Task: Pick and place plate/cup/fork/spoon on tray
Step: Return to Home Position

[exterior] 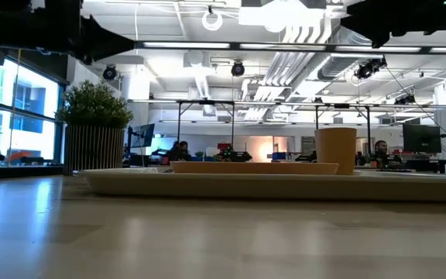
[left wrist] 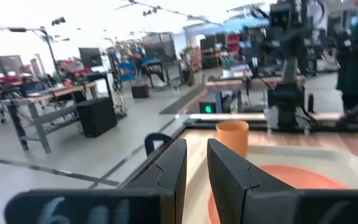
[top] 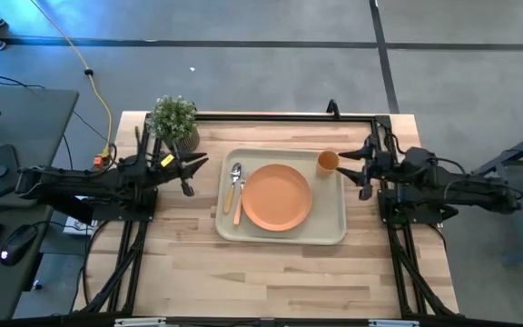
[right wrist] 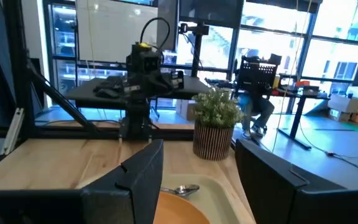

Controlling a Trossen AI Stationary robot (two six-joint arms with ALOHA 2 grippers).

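Observation:
The beige tray [top: 284, 238] lies in the middle of the table. On it lie the orange plate [top: 275, 197], the spoon [top: 235, 174] and beside it the fork's orange handle [top: 239, 209], both left of the plate. The orange cup [top: 328, 161] stands upright in the tray's far right corner. My left gripper [top: 193, 173] hovers left of the tray, empty, with only a narrow gap between its fingers [left wrist: 196, 168]. My right gripper [top: 357, 169] hovers right of the tray near the cup, open and empty [right wrist: 199, 180].
A potted plant [top: 174, 120] stands at the table's far left, behind my left gripper. A black frame rail [top: 280, 115] runs along the far edge. Bare wood lies between the tray and the table's near edge.

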